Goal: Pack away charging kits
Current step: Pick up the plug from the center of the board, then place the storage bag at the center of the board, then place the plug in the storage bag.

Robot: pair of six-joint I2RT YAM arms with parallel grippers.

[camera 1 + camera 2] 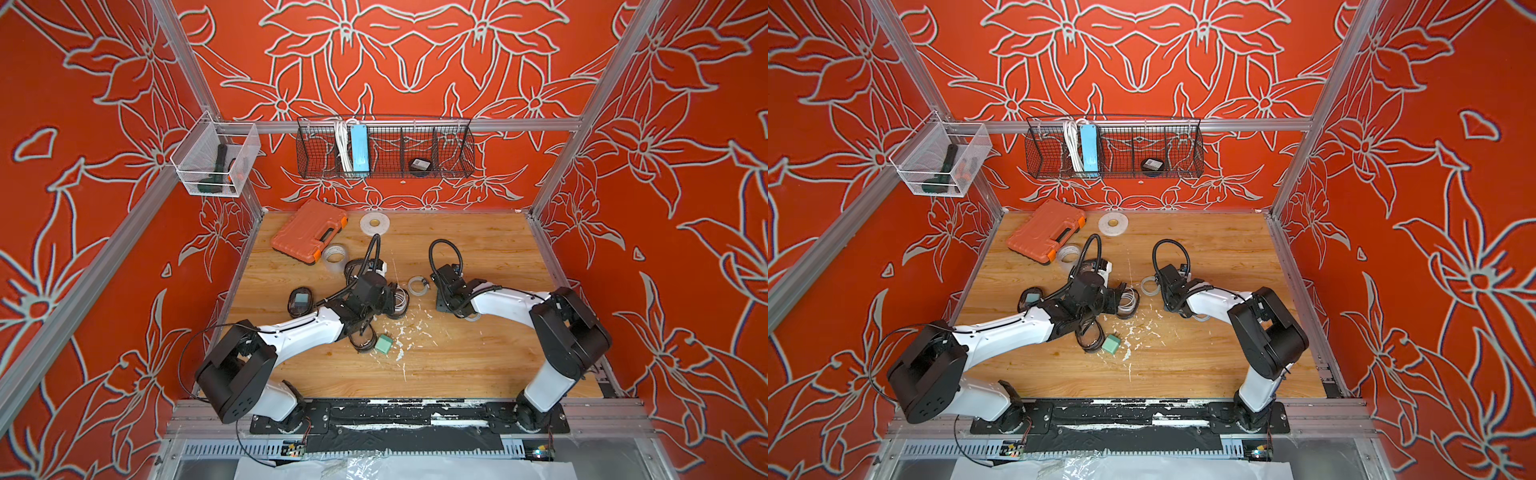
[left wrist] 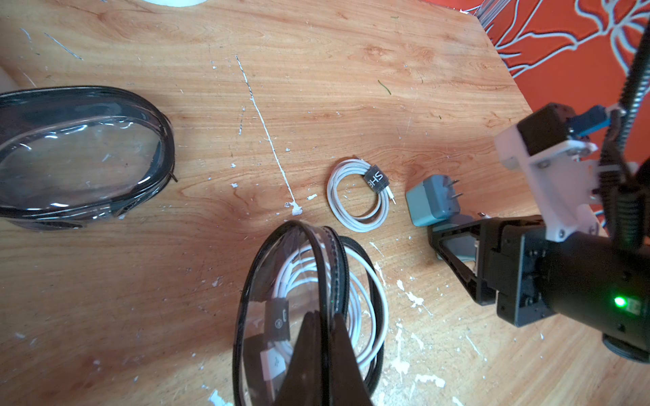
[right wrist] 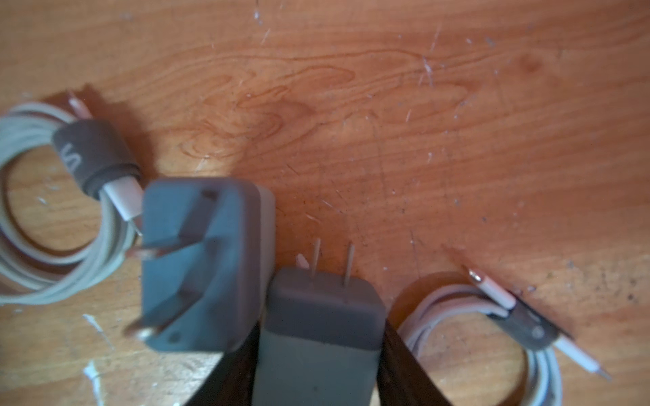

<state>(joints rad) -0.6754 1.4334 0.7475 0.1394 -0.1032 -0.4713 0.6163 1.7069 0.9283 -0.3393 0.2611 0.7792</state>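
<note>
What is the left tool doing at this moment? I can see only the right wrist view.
Observer: The left tool is shut on the rim of a pouch that has a white cable inside.
Operator: Is there also a free one?
Observer: Yes, a second pouch that seems empty lies on the table, apart from the held one.
Operator: Is anything else left to pack?
Observer: A teal adapter lies loose near the left arm.

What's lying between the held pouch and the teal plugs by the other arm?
A coiled white cable with a dark strap, lying flat; the left wrist view shows it.
</note>
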